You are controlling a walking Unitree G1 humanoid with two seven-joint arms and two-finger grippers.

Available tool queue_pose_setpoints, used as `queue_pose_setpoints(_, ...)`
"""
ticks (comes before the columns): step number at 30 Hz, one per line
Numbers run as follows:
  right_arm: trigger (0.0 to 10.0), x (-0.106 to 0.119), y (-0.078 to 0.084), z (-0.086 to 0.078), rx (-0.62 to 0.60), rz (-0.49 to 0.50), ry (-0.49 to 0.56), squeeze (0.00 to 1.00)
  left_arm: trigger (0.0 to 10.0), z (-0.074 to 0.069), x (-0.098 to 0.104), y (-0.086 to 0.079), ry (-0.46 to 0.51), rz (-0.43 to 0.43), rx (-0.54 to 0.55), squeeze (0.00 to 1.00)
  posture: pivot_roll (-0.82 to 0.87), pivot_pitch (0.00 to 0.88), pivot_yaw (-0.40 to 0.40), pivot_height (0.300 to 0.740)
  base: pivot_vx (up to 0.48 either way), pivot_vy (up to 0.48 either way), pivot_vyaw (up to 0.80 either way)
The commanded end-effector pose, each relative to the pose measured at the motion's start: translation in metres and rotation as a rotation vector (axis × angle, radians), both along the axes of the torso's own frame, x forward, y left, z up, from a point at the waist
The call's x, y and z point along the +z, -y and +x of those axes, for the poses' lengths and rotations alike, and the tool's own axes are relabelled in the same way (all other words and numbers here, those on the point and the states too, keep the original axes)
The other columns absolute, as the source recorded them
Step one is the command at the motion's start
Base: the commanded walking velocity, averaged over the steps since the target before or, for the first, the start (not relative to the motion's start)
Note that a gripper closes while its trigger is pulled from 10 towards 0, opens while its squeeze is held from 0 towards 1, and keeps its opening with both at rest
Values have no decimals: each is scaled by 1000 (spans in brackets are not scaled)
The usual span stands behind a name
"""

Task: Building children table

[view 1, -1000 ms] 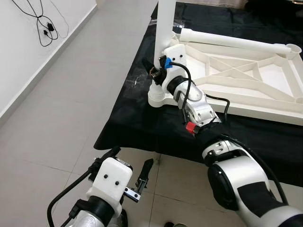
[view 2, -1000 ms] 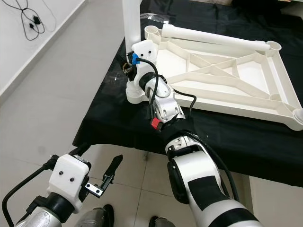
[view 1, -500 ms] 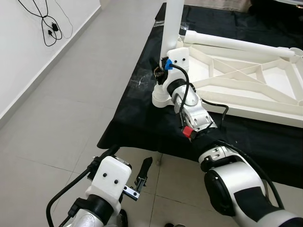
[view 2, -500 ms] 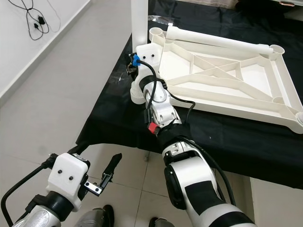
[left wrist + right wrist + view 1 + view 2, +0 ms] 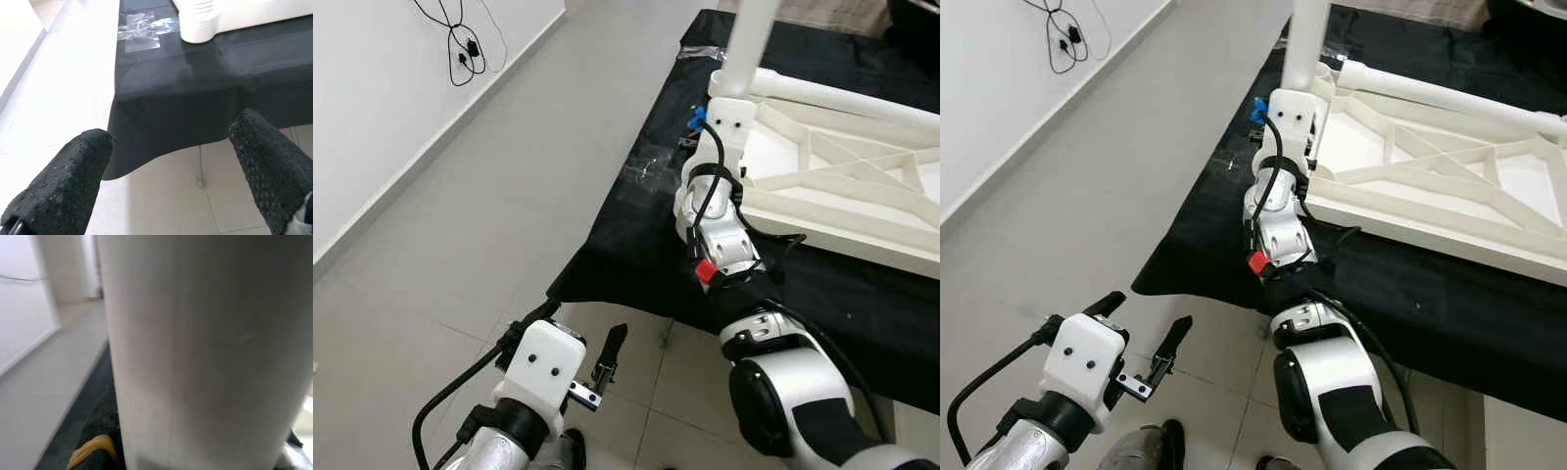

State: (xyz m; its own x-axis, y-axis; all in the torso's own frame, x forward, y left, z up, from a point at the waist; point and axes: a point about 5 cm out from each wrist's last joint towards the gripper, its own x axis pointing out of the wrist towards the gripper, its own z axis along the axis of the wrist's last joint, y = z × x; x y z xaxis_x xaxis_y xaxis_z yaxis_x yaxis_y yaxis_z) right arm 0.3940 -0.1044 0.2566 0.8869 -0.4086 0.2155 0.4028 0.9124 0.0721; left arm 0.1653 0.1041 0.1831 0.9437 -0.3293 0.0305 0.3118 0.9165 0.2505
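The white children's table [image 5: 842,186] lies upside down on a black cloth [image 5: 636,225]. One white leg [image 5: 747,39] stands upright in its near left corner, above the round corner socket [image 5: 198,22]. My right arm reaches forward to that leg. My right gripper [image 5: 705,117] is shut on the leg low down and is mostly hidden behind its white wrist housing. In the right wrist view the leg [image 5: 205,347] is pressed close against a black finger [image 5: 98,450]. My left gripper [image 5: 576,331] hangs open and empty over the floor, short of the cloth's front edge.
A clear plastic bag [image 5: 646,168] lies on the cloth beside the corner socket. A thin metal support [image 5: 199,166] shows under the cloth's hanging edge. Grey tiled floor [image 5: 460,245] stretches to the left up to a white wall with black cables [image 5: 460,49].
The whole picture has shifted to the right, so the camera has moved. My right gripper stays on the upright leg. My left gripper hangs open as before.
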Motion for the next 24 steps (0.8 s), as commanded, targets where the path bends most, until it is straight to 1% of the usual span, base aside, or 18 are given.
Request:
queue_pose_setpoints(1,10000,-59,26,-4,-149,15,-263,0,10000,-1,-4,0,-16,5,-7,0,169,239,-46,740,0,0,0)
queue_pose_setpoints(3,10000,-58,29,-13,-384,39,-303,0,10000,0,-3,2,-11,2,-15,0,171,226,-44,740,0,0,0)
queue_pose_setpoints(4,10000,-58,29,-13,-384,39,-303,0,10000,0,-3,2,-11,2,-15,0,171,226,-44,740,0,0,0)
queue_pose_setpoints(5,10000,-57,33,-17,-481,44,-315,0,10000,0,-4,4,-15,-4,-28,0,176,221,-45,740,0,0,0)
queue_pose_setpoints(6,10000,-57,37,-20,-535,51,-320,0,10000,0,-5,7,-27,-13,-50,0,177,218,-43,740,0,0,0)
queue_pose_setpoints(7,10000,-57,37,-20,-535,51,-320,0,10000,0,-5,7,-27,-13,-50,0,177,218,-43,740,0,0,0)
queue_pose_setpoints(8,10000,-57,43,-23,-586,51,-314,0,10000,-1,-6,10,-47,-30,-89,0,177,214,-41,740,0,0,0)
queue_pose_setpoints(10,10000,-57,43,-23,-586,51,-314,0,10000,-1,-6,10,-47,-30,-89,0,177,214,-41,740,0,0,0)
queue_pose_setpoints(11,10000,-58,50,-27,-631,56,-307,0,10000,-4,-7,15,-67,-46,-143,0,170,208,-36,740,0,0,0)
queue_pose_setpoints(12,10000,-58,50,-27,-631,56,-307,0,10000,-4,-7,15,-67,-46,-143,0,170,208,-36,740,0,0,0)
queue_pose_setpoints(14,10000,-61,61,-36,-694,77,-302,0,10000,-10,-11,26,-105,-71,-245,0,160,203,-32,740,0,0,0)
queue_pose_setpoints(15,10000,-61,61,-36,-694,77,-302,0,10000,-10,-11,26,-105,-71,-245,0,160,203,-32,740,0,0,0)
queue_pose_setpoints(16,10000,-63,62,-39,-697,92,-299,0,10000,-12,-12,29,-119,-78,-278,0,158,202,-28,740,0,0,0)
queue_pose_setpoints(18,10000,-64,56,-40,-663,88,-295,0,10000,-14,-15,34,-127,-65,-316,0,159,196,-29,740,0,0,0)
queue_pose_setpoints(19,10000,-64,56,-40,-663,88,-295,0,10000,-14,-15,34,-127,-65,-316,0,159,196,-29,740,0,0,0)
queue_pose_setpoints(22,10000,-65,35,-39,-549,111,-297,0,10000,-15,-16,34,-132,-66,-315,0,161,190,-31,740,0,0,0)
queue_pose_setpoints(23,10000,-65,35,-39,-549,111,-297,0,10000,-15,-16,34,-132,-66,-315,0,161,190,-31,740,0,0,0)
queue_pose_setpoints(24,10000,-66,30,-38,-523,120,-298,0,10000,-14,-17,34,-134,-67,-314,0,164,187,-32,740,0,0,0)
